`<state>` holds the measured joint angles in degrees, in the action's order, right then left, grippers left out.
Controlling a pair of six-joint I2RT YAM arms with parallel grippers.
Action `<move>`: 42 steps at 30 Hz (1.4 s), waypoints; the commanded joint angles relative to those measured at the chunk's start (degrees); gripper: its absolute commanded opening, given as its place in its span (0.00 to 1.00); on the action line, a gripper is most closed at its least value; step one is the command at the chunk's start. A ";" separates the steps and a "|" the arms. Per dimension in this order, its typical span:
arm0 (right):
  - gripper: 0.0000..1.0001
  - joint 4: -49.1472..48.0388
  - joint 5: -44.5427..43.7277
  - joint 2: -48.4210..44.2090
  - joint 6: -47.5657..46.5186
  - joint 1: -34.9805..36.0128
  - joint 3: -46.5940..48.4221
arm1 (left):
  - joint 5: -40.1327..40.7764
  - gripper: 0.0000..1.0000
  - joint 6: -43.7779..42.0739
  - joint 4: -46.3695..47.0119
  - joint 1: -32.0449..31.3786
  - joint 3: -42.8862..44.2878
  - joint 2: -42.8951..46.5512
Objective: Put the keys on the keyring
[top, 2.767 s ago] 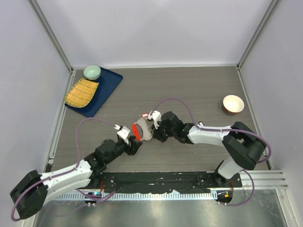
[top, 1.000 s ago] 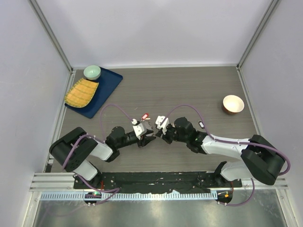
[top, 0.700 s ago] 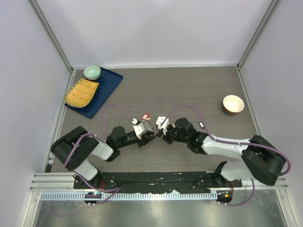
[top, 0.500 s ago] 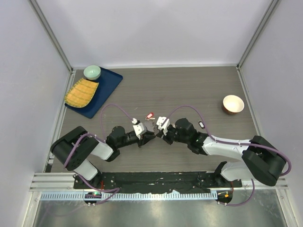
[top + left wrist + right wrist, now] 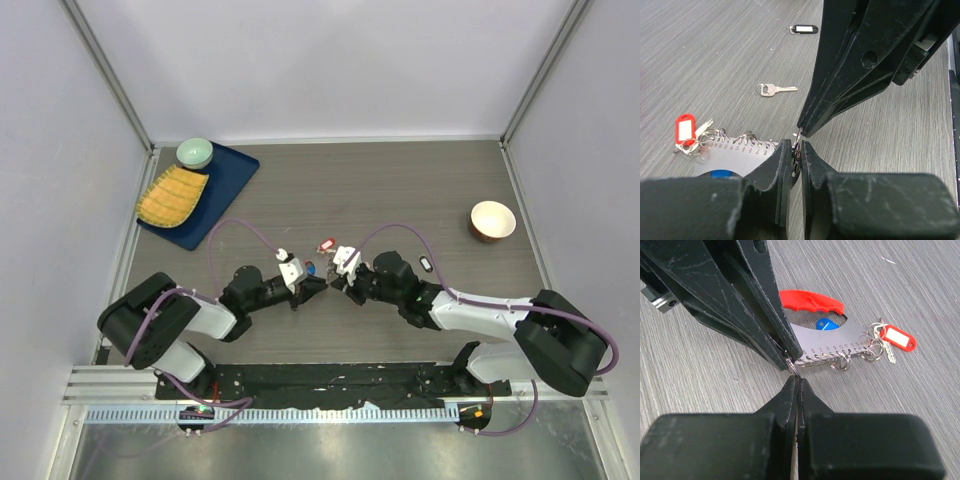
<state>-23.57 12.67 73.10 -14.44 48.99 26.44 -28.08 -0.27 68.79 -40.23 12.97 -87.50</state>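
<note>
I'm pinching the keyring (image 5: pixel 840 337) by its end ring with my left claw (image 5: pixel 796 147), right claw (image 5: pixel 796 382) clamped shut tip-to-tip against it. The silver key (image 5: pixel 774 89) is lying loose beyond, crosswise.

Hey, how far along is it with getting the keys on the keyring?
Looks partly done: the red-headed key lies among the rings at the end of the keyring, seemingly linked. In hand: the left tool pinches a small ring at its edge, and the shut right tool meets it tip to tip. Left: the silver key lies loose on the table, apart from the keyring.
</note>
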 commanded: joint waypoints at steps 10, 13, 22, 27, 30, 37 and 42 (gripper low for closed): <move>0.37 0.80 1.31 -5.51 4.85 -0.04 3.45 | 9.97 0.00 -8.78 -20.10 0.68 -2.25 24.30; 0.47 5.18 -2.02 -6.48 7.14 -0.04 5.37 | 10.14 0.00 -9.31 -22.65 0.15 -2.86 27.64; 0.67 23.21 -17.67 -7.62 16.45 -2.67 12.76 | 16.64 0.00 -10.36 -31.52 -4.24 -5.06 39.15; 0.67 29.80 -15.66 -5.43 19.88 -10.11 14.78 | 21.03 0.00 -9.75 -34.78 -6.70 -6.12 41.98; 0.66 29.99 -12.59 -4.46 21.03 -14.96 14.96 | 22.62 0.00 -10.10 -34.87 -7.06 -5.33 39.87; 0.60 30.69 -10.12 0.46 17.95 -19.19 17.33 | 24.82 0.00 -9.48 -37.07 -7.15 -3.13 37.49; 0.57 30.52 -7.75 6.34 16.20 -19.55 19.35 | 25.44 0.00 -8.87 -37.15 -7.23 -2.78 36.88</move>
<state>7.62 2.52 76.69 3.66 29.74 42.59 -4.40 -9.37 30.11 -47.22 7.46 -50.22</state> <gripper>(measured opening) 0.582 0.096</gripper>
